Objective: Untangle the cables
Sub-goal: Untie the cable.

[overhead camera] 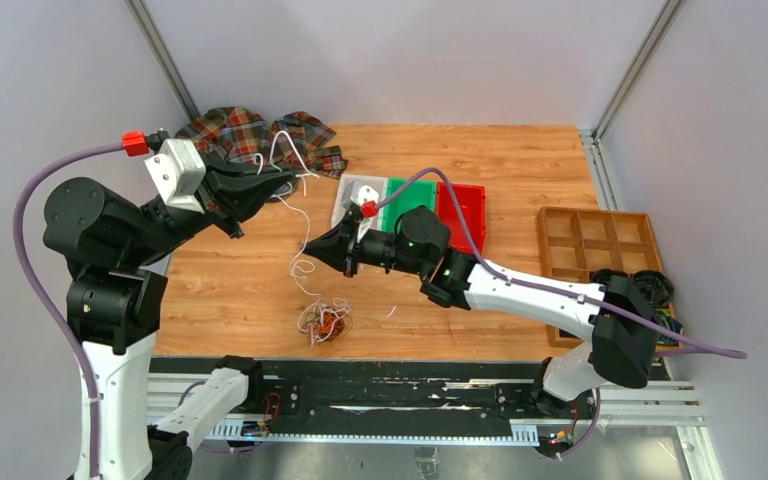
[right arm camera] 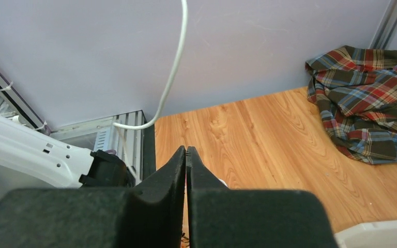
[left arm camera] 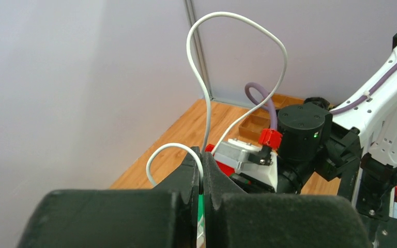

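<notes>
From above, the left gripper point(overhead camera: 272, 184) is raised over the far-left part of the wooden table point(overhead camera: 530, 165), just in front of a crumpled plaid cloth point(overhead camera: 245, 130). Its jaws are pinched on a white cable point(overhead camera: 300, 268), which loops up past the fingers and then trails down in loose bends to the tangle of cables point(overhead camera: 325, 322), a small white and orange-brown knot lying near the front edge of the table. The right gripper point(overhead camera: 312, 248) reaches in from the right, its tip just beside that hanging strand, above the tangle. Behind it sit a clear, a green and a red bin point(overhead camera: 465, 205) side by side, and further right a wooden compartment tray point(overhead camera: 590, 245).

On the left wrist view, the left gripper point(left arm camera: 202, 159) is closed on the white cable point(left arm camera: 235, 14). The strand goes in between the fingers, one end curling out to the left, the other rising in a tall loop. Beyond it is the right arm point(left arm camera: 302, 132).

On the right wrist view, the right gripper point(right arm camera: 186, 151) has its jaws pressed flat together, and I see nothing between them. The white cable point(right arm camera: 176, 62) hangs from the top of the frame and bends away left, clear of the fingers. The plaid cloth point(right arm camera: 367, 98) lies far right on the table point(right arm camera: 269, 139).
</notes>
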Available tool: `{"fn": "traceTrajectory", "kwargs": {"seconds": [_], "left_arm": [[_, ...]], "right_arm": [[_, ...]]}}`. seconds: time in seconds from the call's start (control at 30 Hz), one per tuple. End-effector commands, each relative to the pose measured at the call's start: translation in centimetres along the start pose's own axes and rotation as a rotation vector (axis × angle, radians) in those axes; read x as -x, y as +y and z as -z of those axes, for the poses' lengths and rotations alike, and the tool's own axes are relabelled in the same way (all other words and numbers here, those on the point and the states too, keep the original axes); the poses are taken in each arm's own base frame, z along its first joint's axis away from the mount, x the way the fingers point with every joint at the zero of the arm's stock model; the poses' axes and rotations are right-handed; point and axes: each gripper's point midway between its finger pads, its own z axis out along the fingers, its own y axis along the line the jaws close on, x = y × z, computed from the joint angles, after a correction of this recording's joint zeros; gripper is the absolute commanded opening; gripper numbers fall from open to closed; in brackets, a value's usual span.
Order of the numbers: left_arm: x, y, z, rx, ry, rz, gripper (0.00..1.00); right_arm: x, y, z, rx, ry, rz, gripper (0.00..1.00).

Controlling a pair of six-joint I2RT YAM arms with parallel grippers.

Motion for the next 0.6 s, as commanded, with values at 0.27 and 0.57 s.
{"fn": "traceTrajectory", "kwargs": {"seconds": [0.27, 0.57], "left_arm": [[0.5, 0.2, -0.6, -0.009, -0.030, 0.021, 0.01], [0.8, 0.2, -0.6, -0.011, -0.037, 0.019, 0.00]], "right_arm": [[2.6, 2.7, 3.5, 0.119, -0.105, 0.065, 0.71], [2.4, 3.3, -0.6, 0.137, -0.049, 0.125, 0.64]]}}
